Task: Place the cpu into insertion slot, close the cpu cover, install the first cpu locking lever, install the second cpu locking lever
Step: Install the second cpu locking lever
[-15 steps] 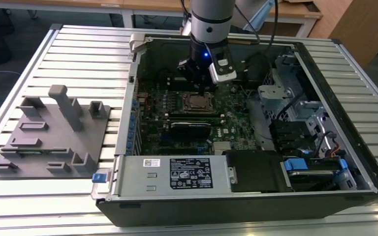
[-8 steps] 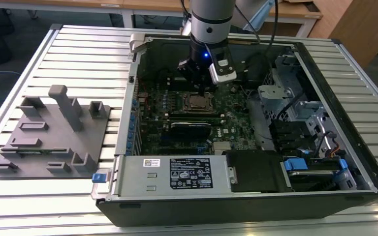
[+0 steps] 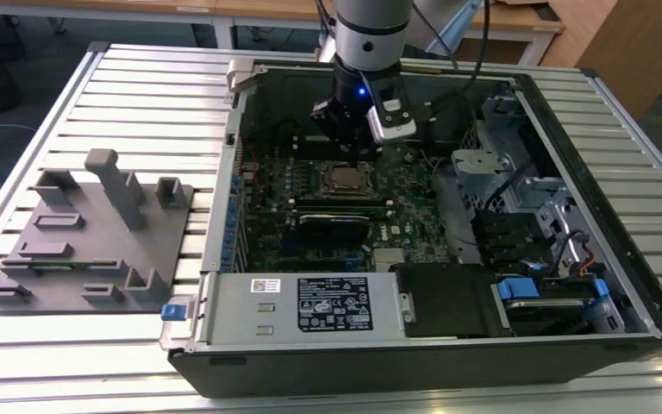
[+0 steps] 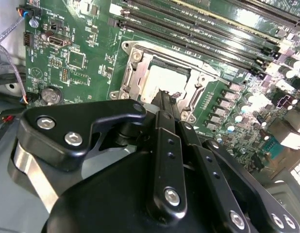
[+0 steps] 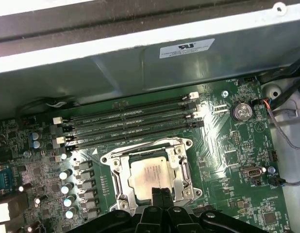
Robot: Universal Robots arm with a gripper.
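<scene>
Arm over an open computer case on a slatted counter (image 3: 78, 345): in the exterior view the tool (image 3: 352, 147) hangs just above the insertion slot (image 3: 345, 179), which sits mid-board between the memory slots (image 3: 308, 159), near a dark card.

In the first wrist view the cpu (image 5: 149, 174) lies seated in the socket, pale face up, with the cpu cover (image 5: 181, 170) framing it; the tool's fingertips (image 5: 162, 196), pressed together and gripping nothing, touch or nearly touch the near edge of the chip.

In the second wrist view the closed fingers (image 4: 164, 104) point at the socket's near rim, the chip just beyond them. Whether the locking levers are latched cannot be told. The step in hand, judged from this, wants a straight, gentle push with the tips kept off the chip's face and on the metal frame.
</scene>
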